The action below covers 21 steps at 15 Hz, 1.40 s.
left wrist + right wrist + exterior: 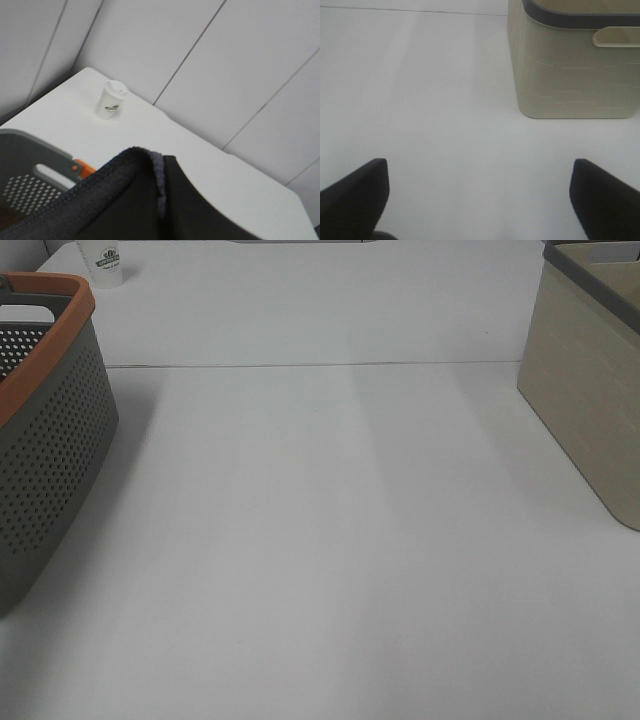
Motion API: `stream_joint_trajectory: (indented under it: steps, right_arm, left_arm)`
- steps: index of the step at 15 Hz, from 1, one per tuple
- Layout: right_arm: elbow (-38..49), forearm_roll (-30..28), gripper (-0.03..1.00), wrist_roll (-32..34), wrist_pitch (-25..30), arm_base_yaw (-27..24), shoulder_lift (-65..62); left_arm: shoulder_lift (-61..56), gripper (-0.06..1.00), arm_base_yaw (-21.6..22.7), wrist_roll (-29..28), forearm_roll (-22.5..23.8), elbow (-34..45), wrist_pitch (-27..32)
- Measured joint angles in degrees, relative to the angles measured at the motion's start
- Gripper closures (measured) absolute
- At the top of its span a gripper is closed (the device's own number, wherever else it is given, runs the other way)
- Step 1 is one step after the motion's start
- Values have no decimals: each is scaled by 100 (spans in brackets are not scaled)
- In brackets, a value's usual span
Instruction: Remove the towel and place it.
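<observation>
**Status:** removal under way; placement not begun.

**Towel.** The towel (pixel 100 205), a dark charcoal plush cloth, fills the near part of the left wrist view. It is bunched into a raised fold with its hemmed edge showing. It sits directly at the left gripper (pixel 167 172), whose jaws are closed and, as far as this view shows, pinch that fold. Beyond the cloth lies the grey basket (pixel 30 150), with a perforated wall and an orange rim. Farther off, a paper cup (pixel 112 100) stands on the table (pixel 320 540).

**Not verified.** The high camera shows neither arm nor the towel, and the grey basket is cut off at that view's left edge. It cannot be told whether the cloth's lower end hangs clear of the basket or rests inside it.

**Right gripper.** The right gripper (pixel 480 200) has its jaws spread wide with nothing between them. It hangs over bare table, with the beige basket (pixel 575 65) a little way ahead.

**Assessment.**
- Done — the towel is gripped and raised at the grey basket.
- Left — carrying it fully clear of that basket, moving it to a resting place and releasing it. The open table looks likeliest, though the task names no spot.
- No part of the towel lies on the open table between the two baskets.
</observation>
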Motion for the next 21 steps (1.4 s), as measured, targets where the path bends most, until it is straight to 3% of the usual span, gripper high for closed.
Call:
stream_joint_trajectory:
  steps: [6,9,14,17,18,21]
  right_arm:
    - [0,0,4,0,0,0,0]
    - [0,0,4,0,0,0,0]
    - [0,0,4,0,0,0,0]
    - [0,0,4,0,0,0,0]
    - [0,0,4,0,0,0,0]
    - [0,0,4,0,0,0,0]
  left_arm:
    - [-52,94,0,6,6,-1054,-991]
    - [46,94,0,-132,-52,-1782,-1885]
    - [779,94,-183,-1684,218,-2034,-3312]
    - [1415,94,-831,-2378,1215,-2149,-3541]
    - [1707,94,-1226,-2510,1513,-2252,-3558]
    - [2246,94,-1851,-2561,1713,-2573,-3564]
